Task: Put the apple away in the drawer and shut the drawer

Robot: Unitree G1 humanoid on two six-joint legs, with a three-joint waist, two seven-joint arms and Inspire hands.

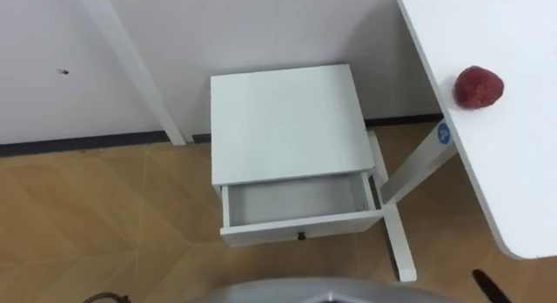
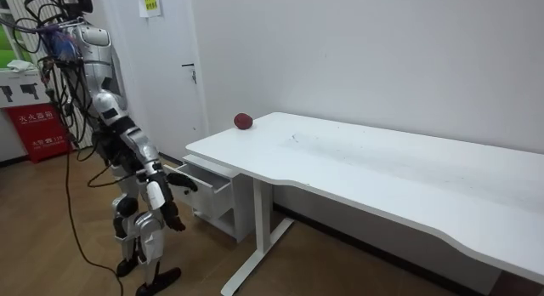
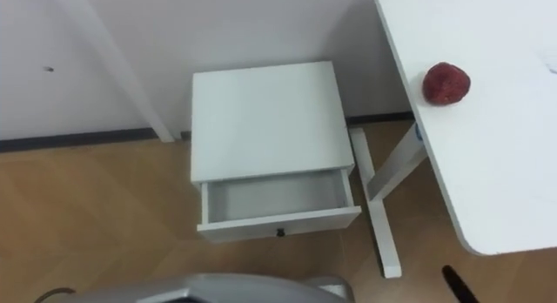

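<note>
- Dark and slim, a tip of the right robot hand (image 1: 484,282) pokes in at the lower right edge of the eye views, over the floor and below the counter's rounded near corner. This hand is wide open.
- In the room view the left robot hand (image 2: 170,218) hangs low before the thigh. It is wide open too.
- The robot stands upright on the wooden floor (image 1: 104,207), facing the cabinet at the counter's end.
- Just ahead is a small white cabinet (image 1: 287,120), its back to the wall.
- Its drawer (image 1: 296,203) stands open toward the robot, with the pale grey bottom in plain sight. A small dark knob (image 1: 301,236) sits in the middle of the drawer front.
- The white counter (image 1: 522,164) runs along the robot's right. Its leg (image 1: 425,157) slants down just beside the cabinet's right side, and the foot (image 1: 398,246) lies on the floor by the drawer's right corner.
- The apple (image 1: 479,87), dark red, lies on the counter near its left edge. It is higher than the cabinet top, well apart from the drawer and apart from both hands.
- Farthest off, a dark skirting (image 1: 78,144) lines the foot of the white wall (image 1: 261,24).
</note>
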